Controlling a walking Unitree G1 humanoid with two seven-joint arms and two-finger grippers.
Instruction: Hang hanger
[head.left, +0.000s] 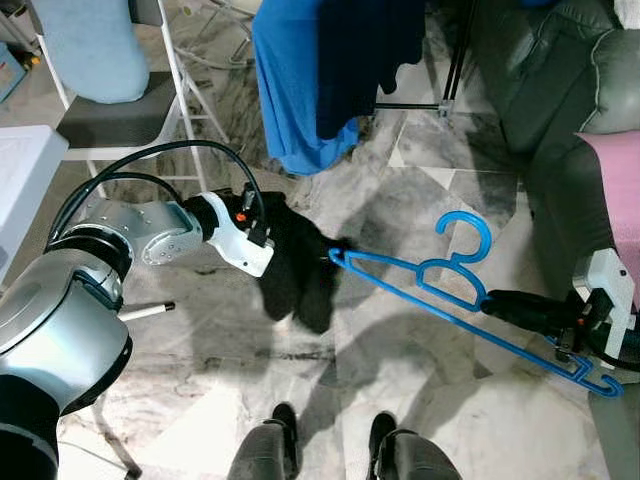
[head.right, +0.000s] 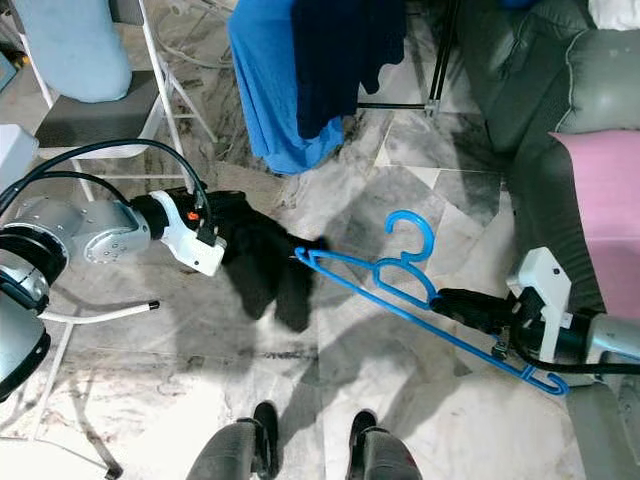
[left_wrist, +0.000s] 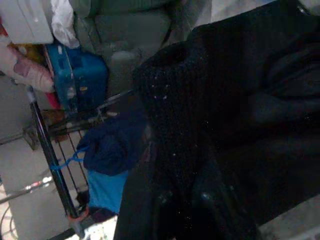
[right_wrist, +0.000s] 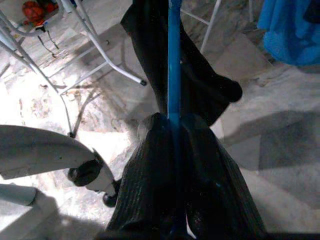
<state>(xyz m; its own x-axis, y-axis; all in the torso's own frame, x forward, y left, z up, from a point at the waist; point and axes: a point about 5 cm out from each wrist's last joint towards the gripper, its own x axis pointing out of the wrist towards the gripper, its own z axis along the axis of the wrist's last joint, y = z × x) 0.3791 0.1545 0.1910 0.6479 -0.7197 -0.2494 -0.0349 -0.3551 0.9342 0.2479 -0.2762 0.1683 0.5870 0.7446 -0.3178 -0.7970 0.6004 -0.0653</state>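
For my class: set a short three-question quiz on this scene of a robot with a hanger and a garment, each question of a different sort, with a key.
1. True or false: the right gripper holds the blue hanger.
2. What does the left gripper hold?
A. a black garment
B. a cup
C. a broom
3. Fill in: the hanger's far tip meets the ____ garment.

Key: 1 true; 2 A; 3 black.

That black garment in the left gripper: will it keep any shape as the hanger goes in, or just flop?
Probably flop. The black garment hangs in loose folds below the left gripper, so it looks limp. It seems light, since a pinch carries it. The blue hanger, clamped by the right gripper, looks thin and rigid, and may snag the knit.
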